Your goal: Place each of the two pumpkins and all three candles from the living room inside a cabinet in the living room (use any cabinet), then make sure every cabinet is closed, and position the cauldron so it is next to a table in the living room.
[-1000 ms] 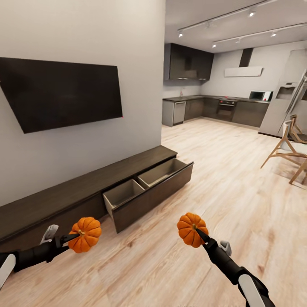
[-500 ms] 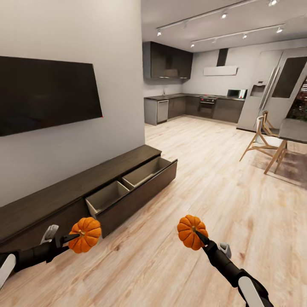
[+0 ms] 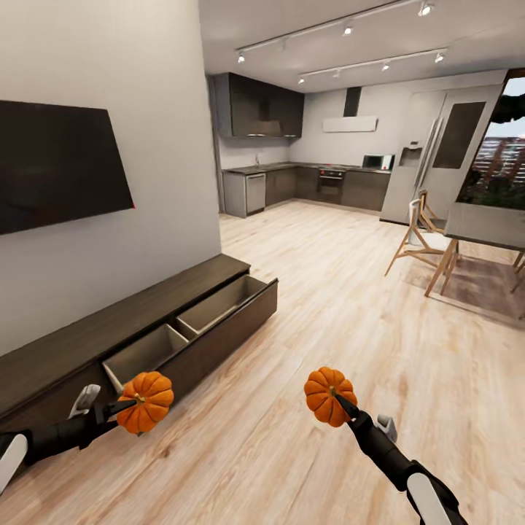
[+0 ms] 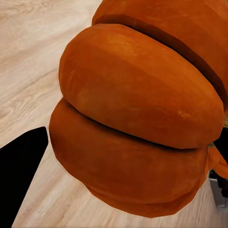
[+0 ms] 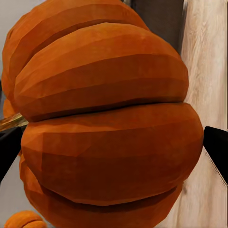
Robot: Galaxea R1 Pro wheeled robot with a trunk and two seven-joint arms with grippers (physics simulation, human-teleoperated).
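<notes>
Pumpkins ride one in each gripper, left and right, low and near. The view has swung right, sliding the cabinet, drawer open, leftward, so stowing likely waits.

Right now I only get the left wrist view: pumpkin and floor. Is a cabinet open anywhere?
Observer: Yes. The cabinet under the TV has one drawer pulled out, and both pale compartments look empty.
Operator: Right arm?
Observer: The right fingers hold the right pumpkin above the floor.
Operator: Where's the drawer from my pumpkin?
Observer: In the head view it sits just beyond the left pumpkin, ahead and a little to the right.
</notes>
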